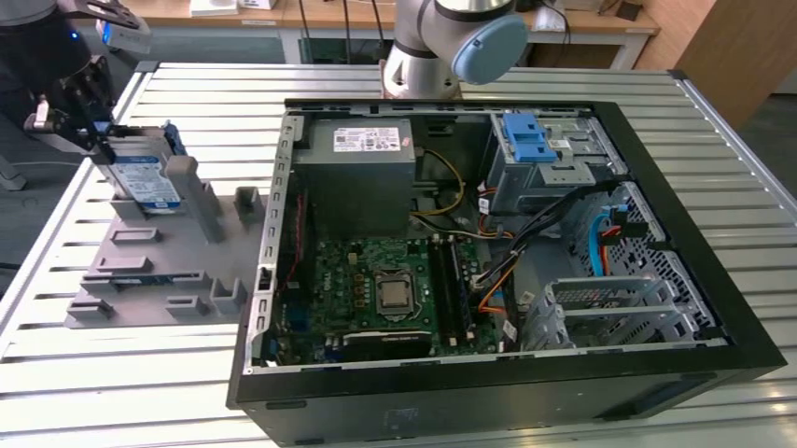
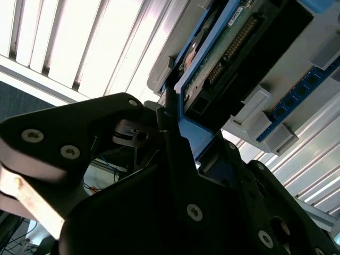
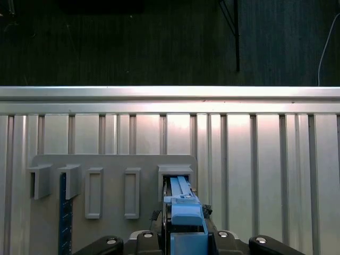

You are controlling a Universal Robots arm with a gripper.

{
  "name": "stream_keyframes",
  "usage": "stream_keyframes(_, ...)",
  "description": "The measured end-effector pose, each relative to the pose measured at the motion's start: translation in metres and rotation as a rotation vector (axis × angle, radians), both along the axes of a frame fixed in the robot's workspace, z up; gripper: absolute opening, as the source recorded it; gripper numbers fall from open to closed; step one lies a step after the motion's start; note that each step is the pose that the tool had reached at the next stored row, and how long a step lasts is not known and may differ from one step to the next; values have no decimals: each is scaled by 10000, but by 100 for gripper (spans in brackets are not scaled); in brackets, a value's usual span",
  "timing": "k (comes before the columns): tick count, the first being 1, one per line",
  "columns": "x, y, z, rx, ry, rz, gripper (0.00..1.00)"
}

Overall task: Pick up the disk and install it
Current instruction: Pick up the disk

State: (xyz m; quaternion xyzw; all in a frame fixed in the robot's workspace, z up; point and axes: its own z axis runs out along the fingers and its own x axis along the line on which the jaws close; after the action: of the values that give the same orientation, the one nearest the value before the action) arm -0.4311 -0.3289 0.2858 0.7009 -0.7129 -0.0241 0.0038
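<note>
- Status: pick stage, nothing installed yet.
- Black gripper [image 1: 85,131] pinching the flat rectangular silver disk [image 1: 140,177] with blue-and-white label and blue plastic side rails. Pads sit snug on both sides of the blue rail end in both wrist views [image 3: 183,215] [image 2: 175,122].
- Disk [image 3: 180,188] upright on edge, still seated in a slot of the grey plastic fixture [image 1: 149,271]. Slot sits at the fixture corner nearest the slatted metal worktop's [image 1: 200,93] edge on the exterior view's left.
- No lift visible: lower edge of disk still down in the slot.
- Open black computer case [image 1: 697,355] lies right beside the fixture, in the middle of the worktop.
- Blue-latched metal drive bay [image 1: 548,163] inside the case holds no disk.
- Left, judging from this: lift out, carry over to case, seat disk in bay.
</note>
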Motion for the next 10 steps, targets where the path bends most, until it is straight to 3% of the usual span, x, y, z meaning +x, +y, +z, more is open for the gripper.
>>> stream_keyframes(10,0,0,42,1,-1,-1,37)
